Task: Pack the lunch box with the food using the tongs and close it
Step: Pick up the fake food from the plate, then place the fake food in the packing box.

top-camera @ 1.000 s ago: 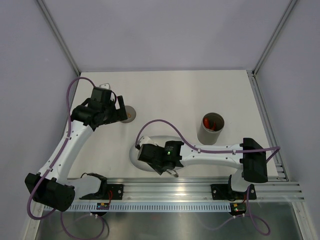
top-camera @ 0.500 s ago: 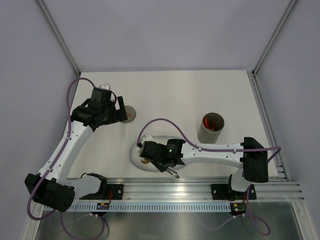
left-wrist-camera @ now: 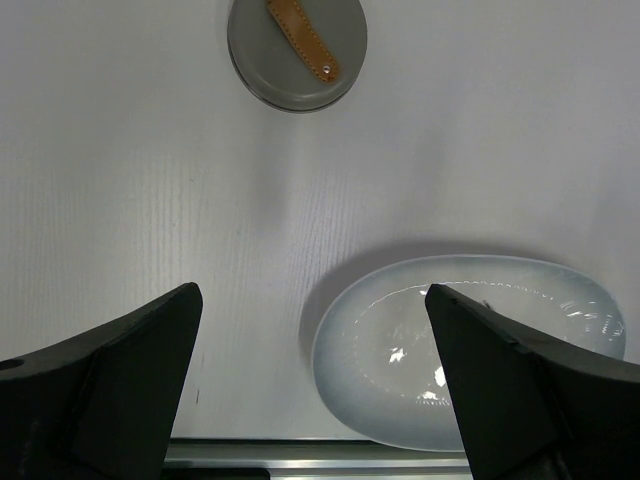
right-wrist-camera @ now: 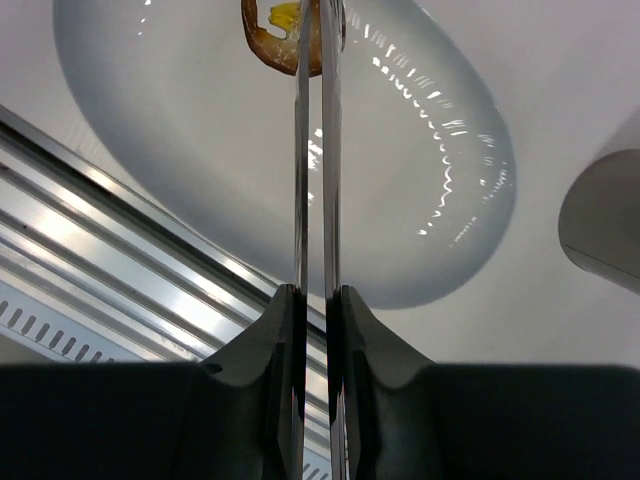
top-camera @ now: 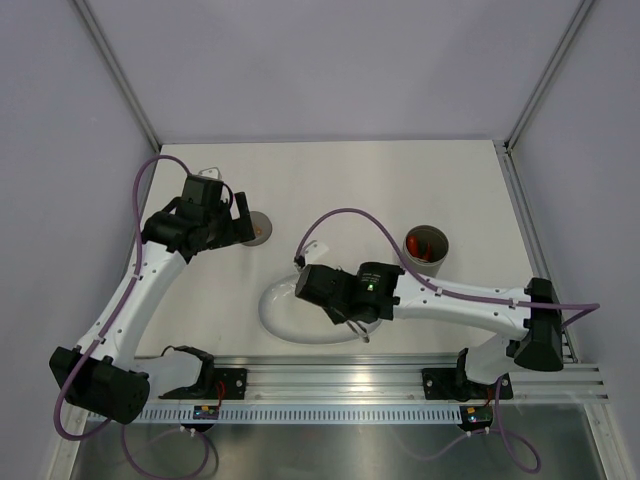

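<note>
The dark grey lunch box (top-camera: 424,258) stands open at the right, with red food (top-camera: 416,243) inside; its side shows at the edge of the right wrist view (right-wrist-camera: 606,222). My right gripper (right-wrist-camera: 312,300) (top-camera: 345,305) is shut on the silver tongs (right-wrist-camera: 301,200). Squeezed nearly together, the tongs pinch an orange, shrimp-like food piece (right-wrist-camera: 272,42) above the white plate (right-wrist-camera: 200,140). The grey lid (left-wrist-camera: 297,50) (top-camera: 259,232), with its tan handle, lies flat on the table. My left gripper (left-wrist-camera: 315,400) (top-camera: 243,222) hangs open beside the lid, holding nothing.
The white oval plate (top-camera: 285,318) (left-wrist-camera: 380,340) lies near the table's front edge, partly under the right arm. An aluminium rail (top-camera: 380,375) (right-wrist-camera: 110,230) runs along that edge. Grey walls enclose the table on three sides.
The tongs have squeezed onto the orange piece. My right arm has lifted and shifted right, from low over the plate toward the lunch box. The left arm has not moved.
</note>
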